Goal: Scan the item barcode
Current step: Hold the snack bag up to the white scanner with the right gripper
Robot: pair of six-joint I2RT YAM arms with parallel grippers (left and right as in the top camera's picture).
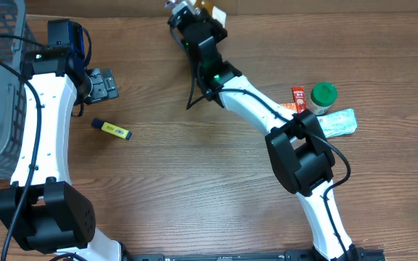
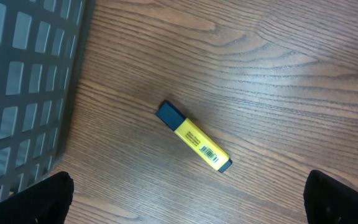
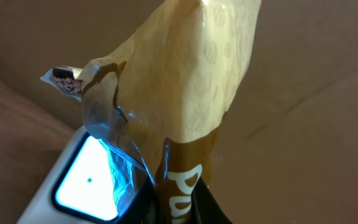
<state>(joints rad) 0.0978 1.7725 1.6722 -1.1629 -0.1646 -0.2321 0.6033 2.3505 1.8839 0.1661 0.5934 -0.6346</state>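
- Tan crinkled foil snack packet [image 3: 191, 81] is at the table's [image 1: 216, 188] far edge, pinched by its lower end in the narrowly closed right gripper [image 3: 179, 208].
- Its long axis rises straight up out of the jaws.
- The white scanner [image 3: 86, 180], window lit, sits just beside the packet's lower left. No barcode shows, so the packet likely needs turning toward that window.
- Left gripper [image 2: 194, 208] gapes wide above a yellow highlighter [image 2: 194, 138], well apart from the scanner.
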